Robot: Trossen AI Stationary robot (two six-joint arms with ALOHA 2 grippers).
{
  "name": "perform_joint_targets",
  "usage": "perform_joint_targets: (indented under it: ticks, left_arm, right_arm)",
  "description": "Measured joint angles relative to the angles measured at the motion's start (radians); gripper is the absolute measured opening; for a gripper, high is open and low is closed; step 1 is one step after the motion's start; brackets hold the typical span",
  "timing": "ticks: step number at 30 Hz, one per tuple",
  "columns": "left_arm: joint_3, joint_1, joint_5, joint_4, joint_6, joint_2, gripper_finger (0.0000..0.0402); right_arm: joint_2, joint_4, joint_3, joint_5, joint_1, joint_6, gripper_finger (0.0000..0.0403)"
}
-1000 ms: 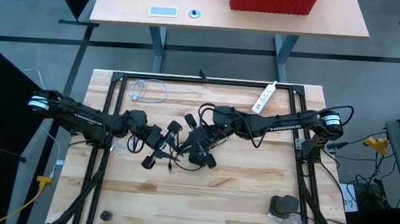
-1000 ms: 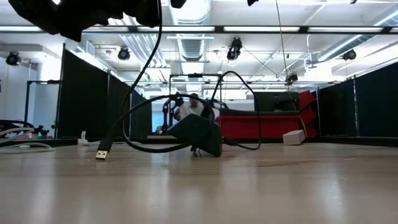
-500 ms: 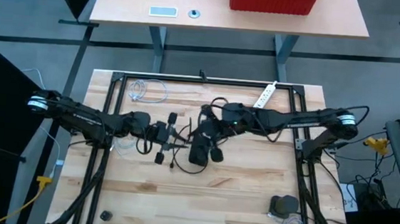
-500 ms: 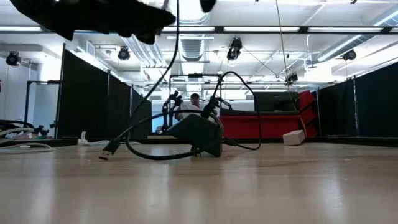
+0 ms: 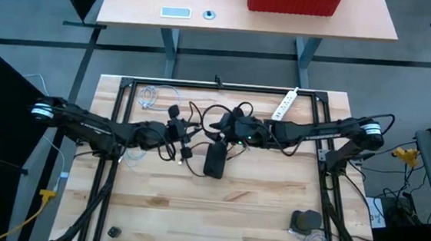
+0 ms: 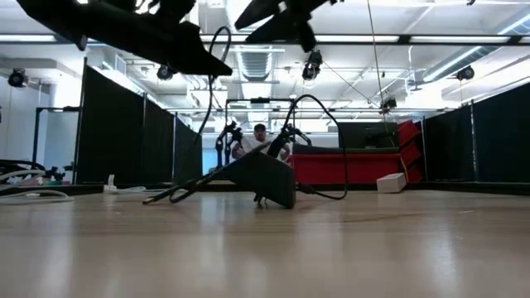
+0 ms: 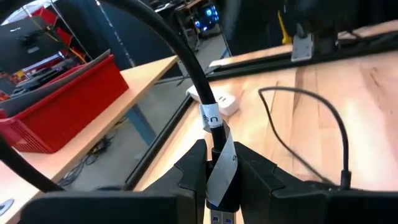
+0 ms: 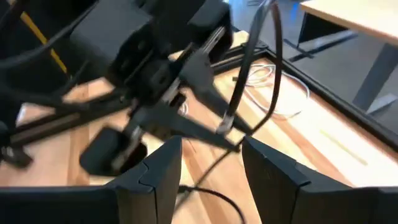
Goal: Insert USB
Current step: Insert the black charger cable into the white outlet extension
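Robotics lab: black partition walls (image 6: 124, 132), ceiling-hung cameras (image 6: 312, 64)

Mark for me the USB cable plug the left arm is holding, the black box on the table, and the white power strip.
Black USB cable plug with white label (image 7: 219, 171), left wrist view, on the label wrap.
Black rectangular box (image 5: 215, 160), high view, top face.
White power strip (image 5: 285, 104), high view, mid-body.

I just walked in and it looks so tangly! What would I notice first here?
First, the two dark arms meeting mid-table over a tangle of black cable. The left gripper is clamped on a black USB plug with a white label, while the open right gripper faces it. Below them lies a black rectangular hub on the pale wooden table.
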Motion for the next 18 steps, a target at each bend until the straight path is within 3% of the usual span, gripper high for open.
perform_joint_targets:
  ticks: [10, 18]
  left_arm:
    - [0.0, -0.002, -0.047, 0.004, 0.003, 0.013, 0.0052]
    - [0.0, -0.002, -0.053, 0.009, 0.003, 0.013, 0.0052]
  right_arm:
    - [0.093, 0.073, 0.0, 0.001, -0.052, 0.108, 0.0149]
    - [0.133, 0.131, 0.014, -0.014, -0.054, 0.114, 0.0112]
